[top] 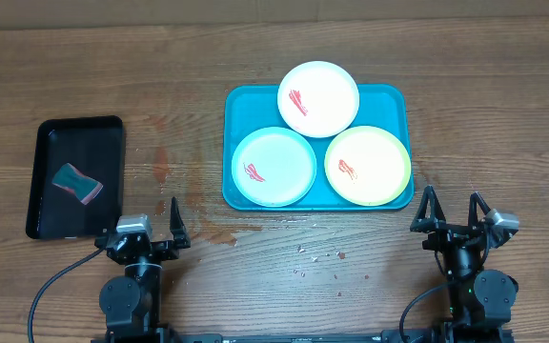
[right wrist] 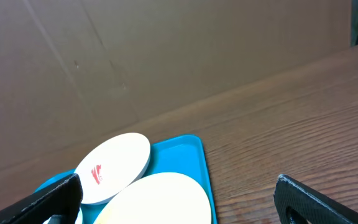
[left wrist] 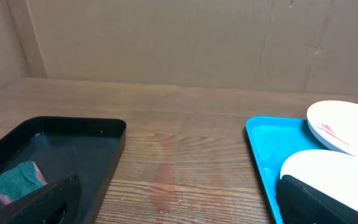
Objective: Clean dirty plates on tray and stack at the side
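Tray (top: 241,105): turquoise, on the worktop (top: 465,76).
White plate (top: 318,98): at the tray's far rim, smeared red.
Mint plate (top: 274,168): near-left, smeared.
Yellow-green plate (top: 368,167): near-right, smeared.
Left end effector (top: 149,215): spread, empty.
Right end effector (top: 453,200): spread, empty.

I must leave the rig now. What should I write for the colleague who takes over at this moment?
Left gripper: open, empty, at the near edge of the table.
Right gripper: open, empty, at the near edge.
All three plates are on the tray: white plate at the far side, overhanging the rim; mint-blue plate near left; yellow-green plate near right.
The sponge lies in the black tray, to the left.
Done: nothing. Each plate shows a red smear and none is stacked.
Left: probably fetch the sponge, wipe each plate, stack them beside the tray.
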Tool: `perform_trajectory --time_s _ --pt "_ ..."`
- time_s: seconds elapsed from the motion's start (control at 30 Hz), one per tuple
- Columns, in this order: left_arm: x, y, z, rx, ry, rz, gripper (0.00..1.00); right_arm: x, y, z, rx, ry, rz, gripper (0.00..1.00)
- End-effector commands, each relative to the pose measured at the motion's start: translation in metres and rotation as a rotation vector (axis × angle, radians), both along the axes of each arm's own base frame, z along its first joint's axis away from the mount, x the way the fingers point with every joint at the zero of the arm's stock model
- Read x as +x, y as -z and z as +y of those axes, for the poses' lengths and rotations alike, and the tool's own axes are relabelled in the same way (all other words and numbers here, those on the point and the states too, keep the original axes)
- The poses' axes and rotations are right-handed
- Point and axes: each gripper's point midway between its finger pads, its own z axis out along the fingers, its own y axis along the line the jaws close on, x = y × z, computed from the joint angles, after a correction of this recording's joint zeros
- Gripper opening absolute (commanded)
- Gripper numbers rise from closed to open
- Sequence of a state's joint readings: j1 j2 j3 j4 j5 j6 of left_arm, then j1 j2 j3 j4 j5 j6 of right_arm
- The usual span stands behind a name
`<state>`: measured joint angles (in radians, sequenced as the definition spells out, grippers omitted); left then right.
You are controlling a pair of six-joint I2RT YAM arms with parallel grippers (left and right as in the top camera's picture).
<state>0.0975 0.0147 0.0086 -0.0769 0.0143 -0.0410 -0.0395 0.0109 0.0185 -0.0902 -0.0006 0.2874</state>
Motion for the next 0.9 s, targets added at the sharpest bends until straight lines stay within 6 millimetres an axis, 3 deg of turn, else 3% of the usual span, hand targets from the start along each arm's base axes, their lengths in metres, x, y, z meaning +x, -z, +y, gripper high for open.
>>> perform_trajectory --time_s 0.0,0.67,0.7,0.8,0.87 --pt "0.000 0.000 -0.003 0.016 0.013 -0.002 1.00 0.000 0.003 -0.001 0.000 0.003 0.001 1.00" --pt "0.000 -0.004 -0.006 -0.004 0.032 -0.021 1.00 0.000 0.003 -0.001 0.000 0.003 0.000 1.00" --pt "0.001 -0.010 -0.018 -0.068 0.099 -0.048 1.00 0.000 0.003 -0.001 0.000 0.003 0.000 1.00" --pt "-0.014 -0.014 -0.087 -0.429 0.484 0.012 1.00 0.000 0.003 -0.001 0.000 0.003 0.000 1.00" --pt "-0.023 -0.020 -0.104 -0.610 0.583 0.055 1.00 0.000 0.003 -0.001 0.000 0.003 0.000 1.00"
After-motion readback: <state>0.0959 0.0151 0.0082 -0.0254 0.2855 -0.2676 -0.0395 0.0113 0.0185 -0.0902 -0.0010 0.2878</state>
